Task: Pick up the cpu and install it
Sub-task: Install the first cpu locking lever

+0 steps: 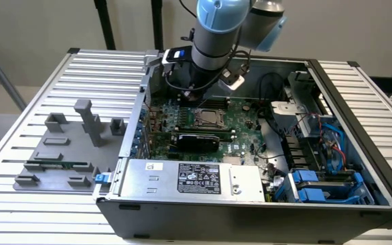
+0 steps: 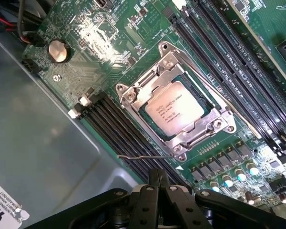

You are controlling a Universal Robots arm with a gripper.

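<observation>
Motherboard socket with cpu inside

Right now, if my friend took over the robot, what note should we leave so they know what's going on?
Gripper: shut, holding nothing, hovering above the motherboard inside the open computer case.
CPU: lying in its socket, with the metal socket frame around its edges. The gripper is not touching it.
Done: the CPU is placed in the socket.
Left: cannot tell whether the thin wire latch lever beside the socket is locked; check it.
</observation>
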